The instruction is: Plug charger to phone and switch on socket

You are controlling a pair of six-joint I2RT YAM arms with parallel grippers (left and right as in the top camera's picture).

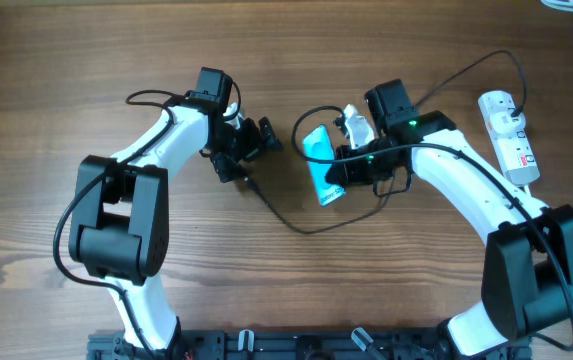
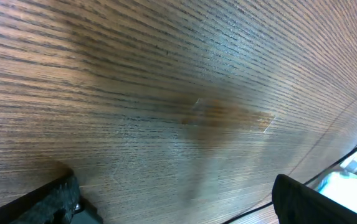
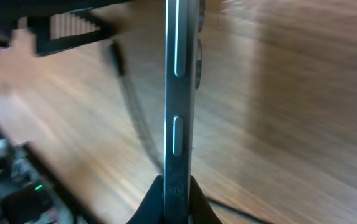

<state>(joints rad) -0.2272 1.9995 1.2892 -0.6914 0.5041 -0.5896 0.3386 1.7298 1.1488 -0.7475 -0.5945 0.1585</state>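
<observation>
One phone (image 3: 179,93), one charger (image 1: 278,216), one socket (image 1: 511,140)

brown wood-grain table (image 1: 296,290) spans whole view, surface glossy

Robotics lab bench, wood-grain table (image 1: 46,60), left arm (image 1: 156,140) and right arm (image 1: 471,185) mounted along one edge

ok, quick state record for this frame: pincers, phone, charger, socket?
left pincer: open, nothing between its fingers, table below
right pincer: shut on the phone's edges
phone: in the right pincer, screen visible from overhead
charger: cable loose on the table between the arms, one end near the left pincer; no plug seen in the phone
socket: on the table beyond the right arm, no pincer on it; switch state too small to tell
</observation>
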